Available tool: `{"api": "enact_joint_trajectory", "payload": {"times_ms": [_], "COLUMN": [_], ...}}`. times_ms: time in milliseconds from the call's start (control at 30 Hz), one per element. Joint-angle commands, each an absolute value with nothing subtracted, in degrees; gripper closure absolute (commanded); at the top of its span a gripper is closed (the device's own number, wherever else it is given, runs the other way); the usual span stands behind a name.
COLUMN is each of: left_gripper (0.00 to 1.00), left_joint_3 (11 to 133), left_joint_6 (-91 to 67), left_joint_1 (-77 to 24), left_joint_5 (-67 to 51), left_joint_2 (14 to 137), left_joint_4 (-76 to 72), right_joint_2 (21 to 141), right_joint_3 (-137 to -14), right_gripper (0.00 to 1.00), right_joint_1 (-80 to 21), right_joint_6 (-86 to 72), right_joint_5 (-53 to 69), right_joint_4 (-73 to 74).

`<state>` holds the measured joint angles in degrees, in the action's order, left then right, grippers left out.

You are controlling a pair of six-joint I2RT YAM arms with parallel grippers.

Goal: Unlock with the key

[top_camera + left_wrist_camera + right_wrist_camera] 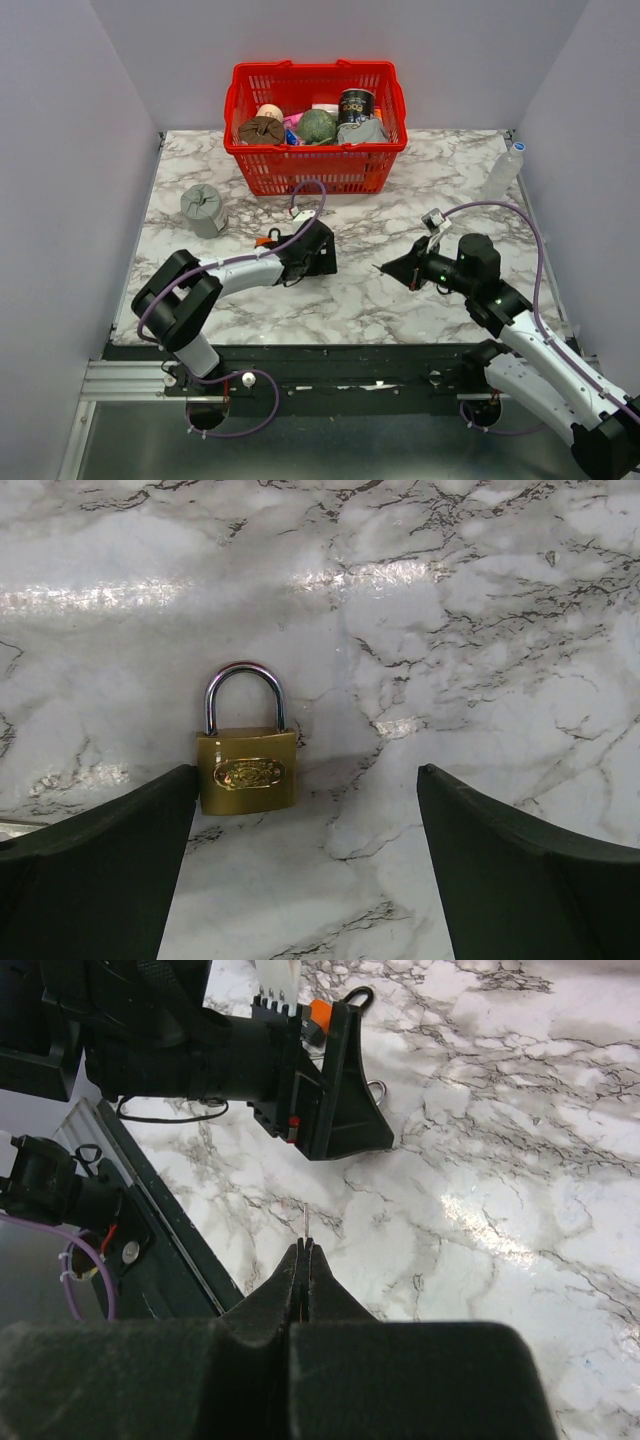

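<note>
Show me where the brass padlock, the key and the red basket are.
brass padlock point(247, 772): left wrist view, body.
key point(305, 1224): right wrist view, thin blade.
red basket point(340, 168): top view, front wall.

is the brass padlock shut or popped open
Shut: the brass padlock has both legs of its shackle seated in the body, seen in the left wrist view.

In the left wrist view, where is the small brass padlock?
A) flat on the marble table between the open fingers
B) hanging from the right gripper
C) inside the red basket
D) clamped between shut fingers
A: the brass padlock lies on the marble table, between the open fingers of the left gripper.
</note>
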<state>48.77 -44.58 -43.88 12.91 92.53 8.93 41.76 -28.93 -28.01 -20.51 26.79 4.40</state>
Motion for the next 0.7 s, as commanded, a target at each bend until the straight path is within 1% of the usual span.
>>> {"api": "enact_joint_trajectory", "payload": {"times_ms": [0, 100, 133, 400, 433, 500, 600, 667], "left_gripper": [0.06, 0.12, 0.16, 0.25, 0.28, 0.31, 0.34, 0.39], "left_joint_3": [49.0, 49.9, 50.2, 51.8, 51.9, 52.1, 52.3, 52.0], "left_joint_6": [-41.1, -38.8, -38.2, -37.5, -37.6, -37.9, -38.0, -37.9], "left_joint_1": [-43.8, -43.9, -43.9, -43.9, -43.9, -43.9, -43.9, -43.9], "left_joint_5": [14.4, 15.3, 15.4, 17.7, 17.8, 17.8, 18.3, 18.1], "left_joint_2": [94.9, 96.3, 96.8, 100.3, 100.6, 101.2, 101.9, 102.3], "left_joint_4": [14.1, 16.7, 17.7, 20.7, 20.7, 20.8, 21.6, 22.0], "right_joint_2": [41.2, 41.4, 41.4, 41.3, 41.3, 41.4, 41.4, 41.4], "right_joint_3": [-28.1, -28.0, -28.0, -28.0, -28.0, -28.0, -27.9, -27.9], "right_gripper": [0.99, 0.99, 0.99, 0.99, 0.99, 0.99, 0.99, 0.99], "right_joint_1": [-27.7, -27.7, -27.7, -27.7, -27.7, -27.7, -27.7, -27.7], "right_joint_6": [-19.6, -19.6, -19.6, -19.7, -19.7, -19.7, -19.6, -19.6], "right_joint_5": [25.6, 25.8, 25.8, 25.9, 25.9, 25.8, 25.8, 25.9], "right_joint_4": [4.6, 4.4, 4.4, 4.3, 4.3, 4.3, 4.3, 4.2]}}
